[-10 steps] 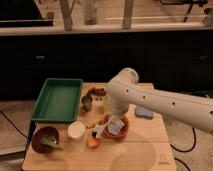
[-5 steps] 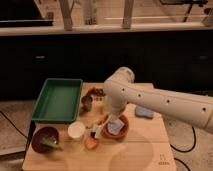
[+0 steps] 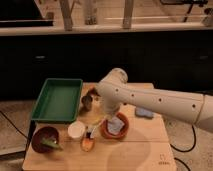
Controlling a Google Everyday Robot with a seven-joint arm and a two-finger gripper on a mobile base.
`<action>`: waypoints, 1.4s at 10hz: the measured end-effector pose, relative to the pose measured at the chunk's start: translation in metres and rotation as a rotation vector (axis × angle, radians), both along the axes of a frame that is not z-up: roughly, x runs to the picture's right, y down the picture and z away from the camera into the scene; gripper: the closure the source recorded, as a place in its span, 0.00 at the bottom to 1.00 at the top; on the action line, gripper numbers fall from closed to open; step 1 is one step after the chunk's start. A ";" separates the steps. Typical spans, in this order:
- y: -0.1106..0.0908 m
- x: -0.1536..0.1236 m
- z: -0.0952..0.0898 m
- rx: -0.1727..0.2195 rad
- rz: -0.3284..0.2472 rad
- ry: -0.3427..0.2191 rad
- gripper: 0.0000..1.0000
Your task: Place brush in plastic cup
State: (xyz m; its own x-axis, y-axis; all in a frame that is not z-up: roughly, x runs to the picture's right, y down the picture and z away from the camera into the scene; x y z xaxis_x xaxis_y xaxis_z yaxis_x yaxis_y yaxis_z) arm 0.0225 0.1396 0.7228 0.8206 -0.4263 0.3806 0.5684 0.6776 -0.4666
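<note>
My gripper (image 3: 106,114) is at the end of the white arm (image 3: 150,100), low over the middle of the wooden table, between the white cup and a terracotta bowl (image 3: 116,129). The gripper itself, white with a dark end, slants down-left toward the white cup (image 3: 76,130). It holds an orange item. There is a small pale yellowish shape just left of the gripper, mostly hidden by the arm, and I cannot tell what it is.
A green tray (image 3: 57,100) lies at the back left. A brown bowl (image 3: 46,140) with something green stands at the front left. The orange item (image 3: 87,145) in my gripper is in front and to the right of the white cup. A blue sponge (image 3: 145,112) lies to the right. The terracotta bowl holds a bluish cloth.
The arm's wrist has shifted slightly left and down toward the cups. The orange item has moved left with it. The other things have not moved.
</note>
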 end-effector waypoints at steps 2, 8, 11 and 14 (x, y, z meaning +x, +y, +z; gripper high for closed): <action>-0.012 0.012 -0.004 0.017 0.029 0.017 0.96; -0.046 0.062 -0.012 0.057 0.118 0.054 0.96; -0.055 0.072 -0.011 0.063 0.147 0.051 0.96; -0.063 0.076 -0.008 0.062 0.158 0.046 0.96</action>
State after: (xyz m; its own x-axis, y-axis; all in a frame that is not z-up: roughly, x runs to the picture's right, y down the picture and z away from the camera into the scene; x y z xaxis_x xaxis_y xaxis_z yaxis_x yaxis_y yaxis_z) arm 0.0982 0.0771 0.7146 0.8954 -0.3120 0.3177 0.4312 0.7855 -0.4440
